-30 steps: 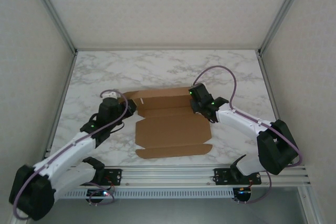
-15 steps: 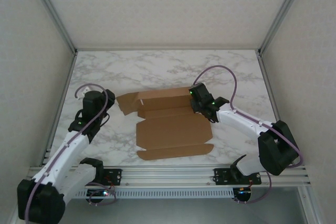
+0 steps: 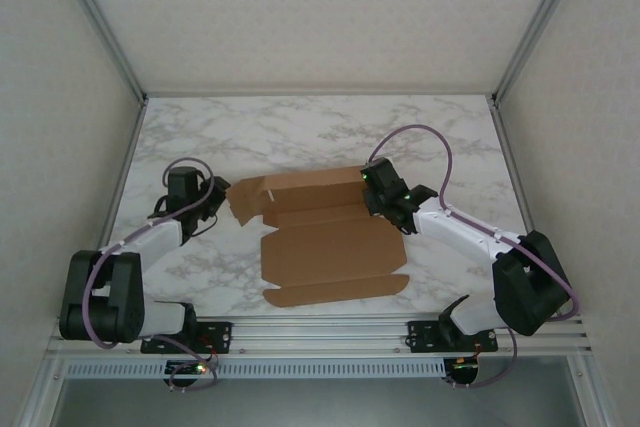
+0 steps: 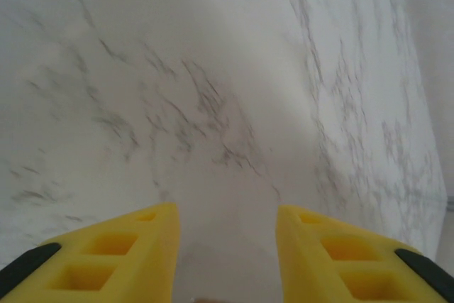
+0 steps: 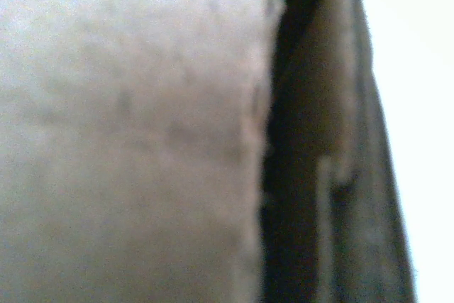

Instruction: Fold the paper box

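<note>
So the paper box (image 3: 330,252) lies mid marble table (image 3: 300,127), a flat brown sheet with its long creases running left-right (far strip looks lifted). The right gripper (image 3: 372,187) is pinched shut on its far-right corner. The left gripper (image 3: 187,187) sits just left of it, jaws apart over bare marble.

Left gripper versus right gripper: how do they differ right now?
The left gripper is open with nothing between its fingers; the right gripper is shut on the box at its far right corner. The left gripper is over bare table, apart from the box; the right gripper touches it. Both are near the box's far edge.
</note>
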You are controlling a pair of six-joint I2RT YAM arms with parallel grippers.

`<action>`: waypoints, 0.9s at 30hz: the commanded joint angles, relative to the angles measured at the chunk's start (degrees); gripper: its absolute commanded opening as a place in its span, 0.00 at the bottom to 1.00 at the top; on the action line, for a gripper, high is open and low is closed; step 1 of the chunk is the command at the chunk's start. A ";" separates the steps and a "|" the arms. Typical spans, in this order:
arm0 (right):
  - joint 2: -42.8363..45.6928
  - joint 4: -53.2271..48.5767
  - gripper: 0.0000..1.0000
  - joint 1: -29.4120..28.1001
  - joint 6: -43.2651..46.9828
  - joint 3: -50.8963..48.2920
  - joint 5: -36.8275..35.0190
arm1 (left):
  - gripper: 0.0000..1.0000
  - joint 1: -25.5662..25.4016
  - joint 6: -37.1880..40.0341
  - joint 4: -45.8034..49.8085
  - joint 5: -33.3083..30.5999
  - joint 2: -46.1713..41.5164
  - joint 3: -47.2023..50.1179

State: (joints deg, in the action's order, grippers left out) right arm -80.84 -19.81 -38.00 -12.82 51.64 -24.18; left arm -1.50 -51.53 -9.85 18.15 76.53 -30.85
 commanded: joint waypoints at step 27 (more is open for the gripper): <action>-0.93 0.17 0.00 0.19 -3.12 0.40 3.09 | 0.45 -20.61 7.15 3.90 -6.78 -8.12 0.03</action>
State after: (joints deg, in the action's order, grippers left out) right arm -81.65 -19.31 -37.63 -15.73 51.64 -22.48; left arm -19.92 -48.23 -7.73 13.87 69.28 -27.77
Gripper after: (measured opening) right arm 0.107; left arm 0.439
